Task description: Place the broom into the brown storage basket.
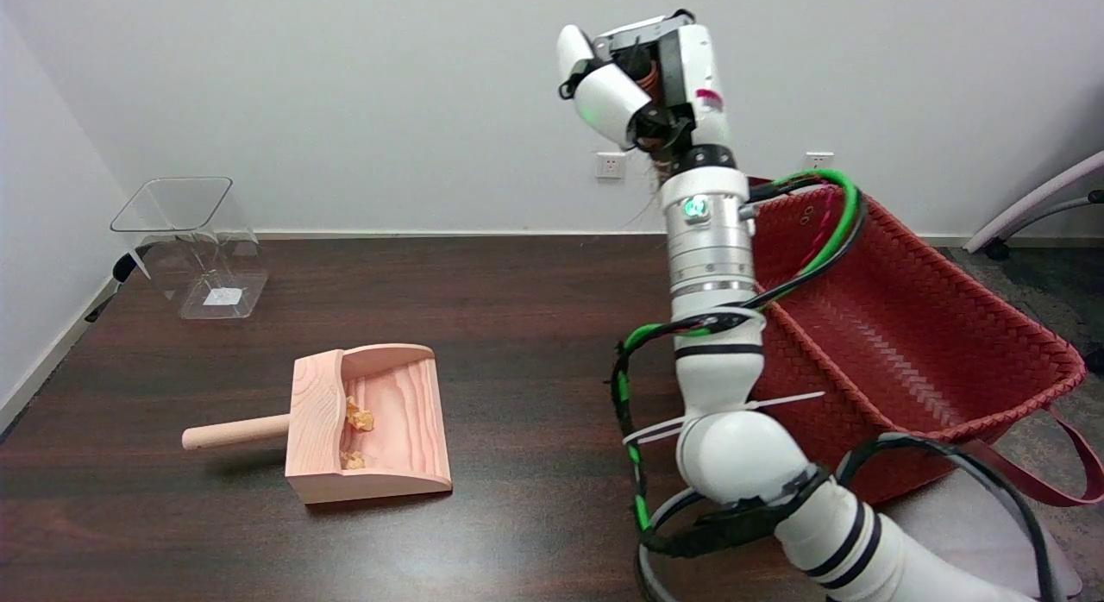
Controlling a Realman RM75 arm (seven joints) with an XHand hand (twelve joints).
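While the right hand (pixel 642 89), raised high, fingers curled around what looks like the broom (pixel 657 153) with bristles hanging under the palm, the brown storage basket (pixel 914 326) lies below, just rightward on the bench (pixel 483 309).

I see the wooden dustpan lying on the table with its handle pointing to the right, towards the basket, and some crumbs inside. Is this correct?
Not quite. In the head view the wooden dustpan lies on the table with crumbs inside, but its handle points to the left, away from the basket.
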